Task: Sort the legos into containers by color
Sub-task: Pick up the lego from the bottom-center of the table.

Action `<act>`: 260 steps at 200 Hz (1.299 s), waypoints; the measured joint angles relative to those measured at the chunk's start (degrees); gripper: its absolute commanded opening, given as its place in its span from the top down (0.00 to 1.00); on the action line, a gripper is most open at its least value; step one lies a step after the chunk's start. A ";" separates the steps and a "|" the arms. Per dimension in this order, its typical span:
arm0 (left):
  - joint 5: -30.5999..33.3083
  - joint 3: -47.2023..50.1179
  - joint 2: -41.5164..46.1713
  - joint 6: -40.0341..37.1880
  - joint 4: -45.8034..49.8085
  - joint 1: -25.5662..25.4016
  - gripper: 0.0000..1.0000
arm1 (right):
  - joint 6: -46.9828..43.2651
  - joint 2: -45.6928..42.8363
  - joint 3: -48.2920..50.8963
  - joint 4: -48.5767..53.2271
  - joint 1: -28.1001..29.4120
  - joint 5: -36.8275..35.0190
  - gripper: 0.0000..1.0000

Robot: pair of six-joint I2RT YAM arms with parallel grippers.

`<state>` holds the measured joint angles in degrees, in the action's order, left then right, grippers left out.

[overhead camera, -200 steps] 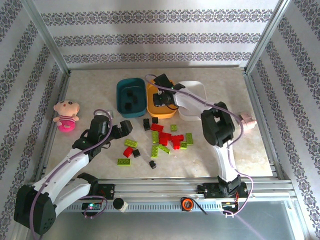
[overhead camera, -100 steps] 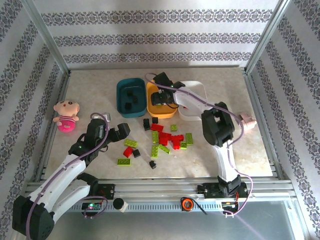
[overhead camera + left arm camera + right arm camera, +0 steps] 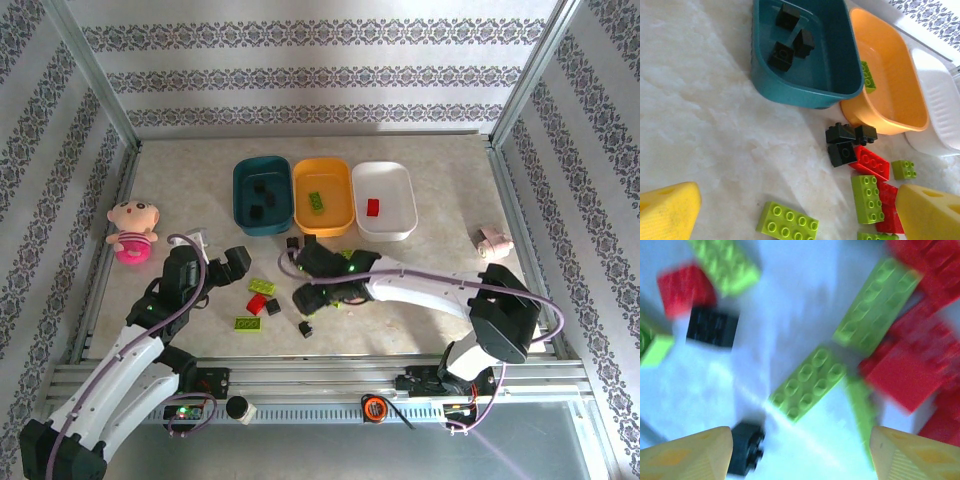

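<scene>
bench (image 3: pixel 450 180): pale marbled top, everything sits on it

R arm (image 3: pixel 430 290): stretched low across the bench from the near-right corner, wrist over the brick pile

L arm (image 3: pixel 120 350): comes in from near-left, wrist by the left edge of the pile

teal tub (image 3: pixel 240 200): far side of the bench, leftmost of 3 in a row. black bricks (image 3: pixel 262 195) inside, L wrist cam shows 3

orange-yellow tub (image 3: pixel 335 220): middle one, right up against the teal. one lime brick (image 3: pixel 317 200) in it

white tub (image 3: pixel 395 190): rightmost, just beside the orange-yellow. one red brick (image 3: pixel 373 207) in it

pink doll (image 3: pixel 133 228): lying near the left edge, well apart from the tubs

left fingers (image 3: pixel 670 212): spread wide, nothing btwn them. above bare bench w/ a flat lime piece (image 3: pixel 787 225) lying below them

right fingers (image 3: pixel 690 455): spread apart too, not gripping anything. low over the pile, a long lime piece (image 3: pixel 807 382) lies on the bench btwn the tips and a small black piece (image 3: pixel 745 447) sits right by one tip. wrist cam is pretty blurry tho

loose legos (image 3: pixel 262 287): red, lime & black mixed, scattered on the bench just in front of the tubs, btwn the 2 arms. a few black ones sit close to the front of the orange-yellow tub
</scene>
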<state>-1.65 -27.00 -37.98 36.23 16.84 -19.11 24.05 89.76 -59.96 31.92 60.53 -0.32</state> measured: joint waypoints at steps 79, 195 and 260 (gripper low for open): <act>0.00 1.92 -0.02 0.07 0.00 0.09 0.00 | 2.84 6.38 1.84 -0.35 8.90 5.16 0.46; 0.00 2.05 -1.31 0.24 0.00 0.09 0.00 | 2.64 11.58 0.15 -3.13 5.01 5.77 0.78; 0.57 1.86 -1.29 0.24 0.39 0.09 0.00 | 0.17 -0.57 1.33 -3.17 0.66 7.04 0.85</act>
<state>-1.08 -25.15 -39.27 36.47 17.23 -19.03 24.23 89.19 -58.63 28.75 61.19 6.72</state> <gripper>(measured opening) 0.997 0.224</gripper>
